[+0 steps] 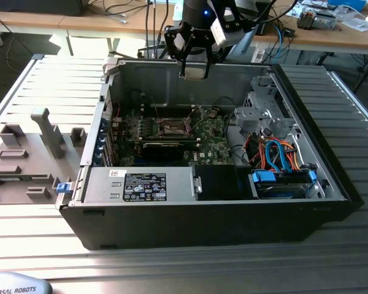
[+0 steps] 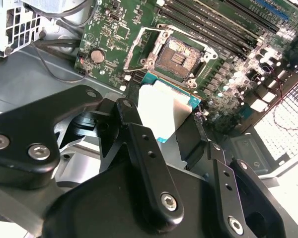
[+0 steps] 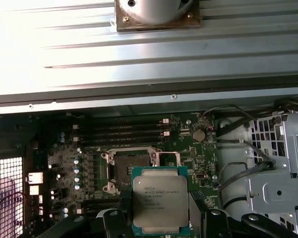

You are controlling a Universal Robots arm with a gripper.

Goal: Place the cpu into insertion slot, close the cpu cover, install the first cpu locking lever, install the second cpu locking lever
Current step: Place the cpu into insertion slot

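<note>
- My gripper (image 1: 193,61) is clenched on the cpu (image 1: 194,69). In both wrist views the fingers (image 3: 114,220) press on two opposite edges of the chip (image 3: 160,200), and its dull metal top faces the first wrist camera.
- The cpu hangs in the air, touching nothing but my fingers. In the exterior view it is high over the open computer case (image 1: 147,79), near the case's far wall and about level with its rim.
- The insertion slot (image 1: 172,127) sits near the middle of the motherboard (image 1: 214,147), on the floor of the case. It is bare, with its contact field showing in the second wrist view (image 2: 179,57).
- The cpu cover (image 3: 167,157) looks swung up off the slot and stands at one of its sides, so I judge the opening is free.
- The relation that counts: the slot lies well below my gripper and, in the exterior view, a little toward the case's near edge. I am not plumb over it.
- The chip is close to square. In the first wrist view its edges run roughly parallel with the slot's (image 3: 128,168), so little twist seems needed.
</note>
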